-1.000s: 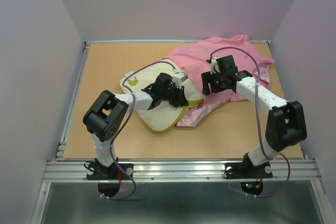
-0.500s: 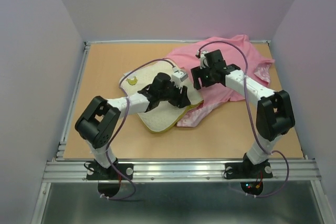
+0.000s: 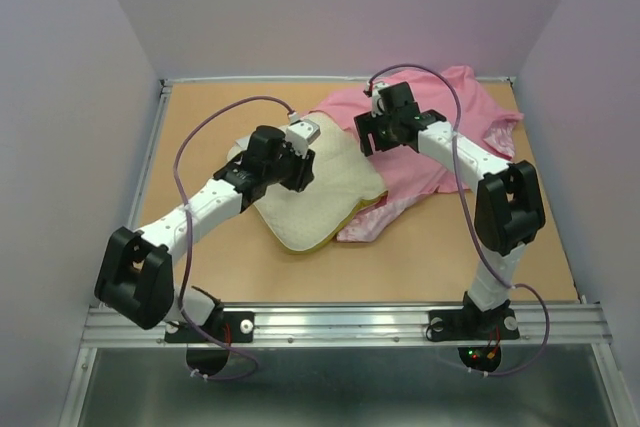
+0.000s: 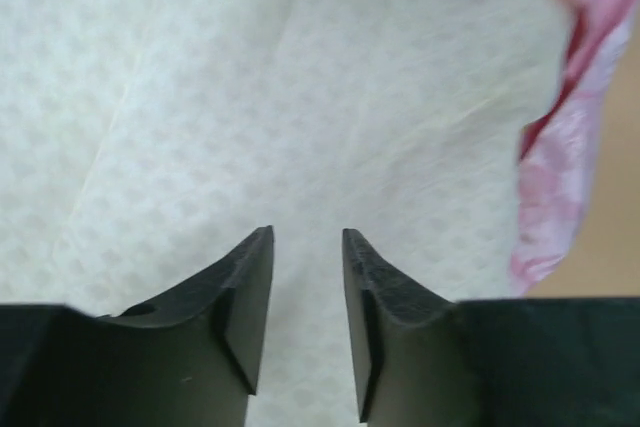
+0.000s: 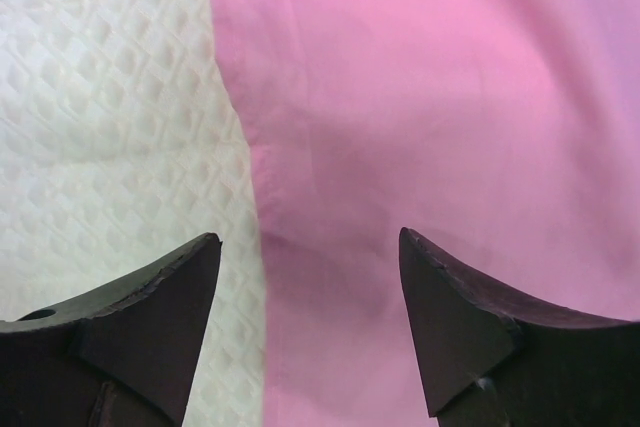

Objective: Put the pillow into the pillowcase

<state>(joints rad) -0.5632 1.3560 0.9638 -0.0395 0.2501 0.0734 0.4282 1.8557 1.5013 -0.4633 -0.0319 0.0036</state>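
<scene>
Cream dimpled pillow (image 3: 325,197) lies flat mid-table, with a yellow band showing along its near edge. Most of it is out in the open. Pink pillowcase (image 3: 465,107) is bunched at the far right of the wooden table (image 3: 200,117). Its plain side is up, and a strip of the shiny rose-print side pokes out just beside the pillow's right edge. The pink hem meets the pillow's far right corner (lapping over it or just butted against it, can't tell). Left gripper (image 4: 305,237) sits over the pillow's middle, pointing down at it. Its fingers are a narrow gap apart with nothing between them; contact with the fabric is unclear. Right gripper (image 5: 307,235) hangs over the line where pink meets cream. Its fingers are spread wide, one tip over each cloth, holding nothing.
</scene>
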